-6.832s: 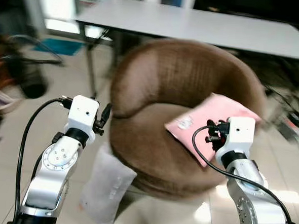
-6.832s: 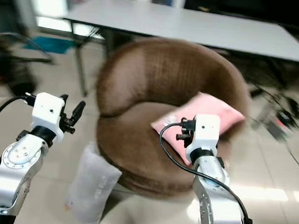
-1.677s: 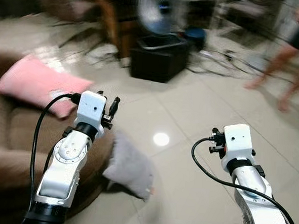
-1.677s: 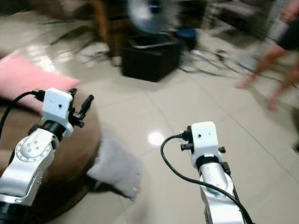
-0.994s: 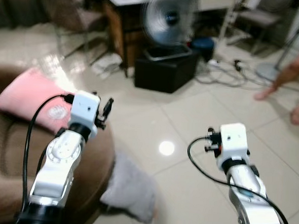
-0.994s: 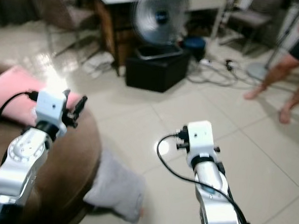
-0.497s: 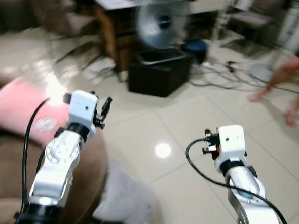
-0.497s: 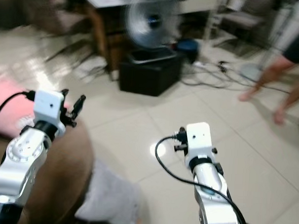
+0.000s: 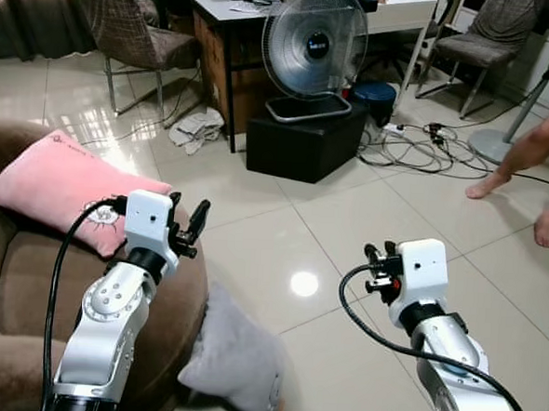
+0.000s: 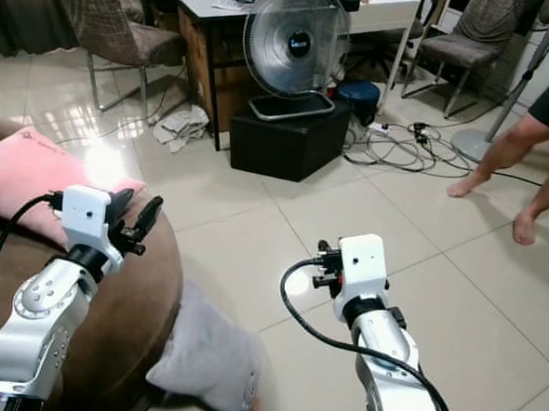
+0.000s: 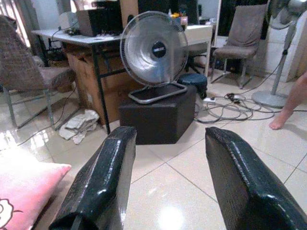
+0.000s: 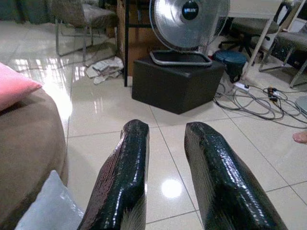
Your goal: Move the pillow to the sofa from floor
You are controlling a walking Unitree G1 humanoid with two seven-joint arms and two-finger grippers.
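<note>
Two pillows in frame: a grey pillow [image 9: 233, 357] on the floor at bottom centre, leaning against the brown sofa [image 9: 8, 287]; a pink pillow [image 9: 57, 185] already on the seat at left.

Task's thing: I take the grey pillow as the one to move. It lies low in the frame between my two arms, touching the sofa's side, and nothing grips it.

Left gripper [image 9: 197, 221]: raised at left of centre above the sofa's edge, fingers [image 11: 98, 179] spread wide, holding nothing.

Right gripper [image 9: 373, 267]: raised at right of centre over bare tile, fingers [image 12: 122, 184] parted with a narrower gap, holding nothing.

Background: a fan [image 9: 313, 42] on a black box [image 9: 304, 137] at upper centre, a counter [image 9: 361, 8] behind it, a tangle of cables [image 9: 418, 149] to the right, a person's bare legs [image 9: 529, 165] at the right edge.

Stage, as I judge it: approach only; both arms are well above the pillow and I must bend or step before reaching.

Risks: the pillow sits almost under me, so a step forward may tread on it or shove it under the sofa's curve. Soft fabric may slip from a one-sided pinch. The person close by on the right means a wide swing of the right arm is unwise.
</note>
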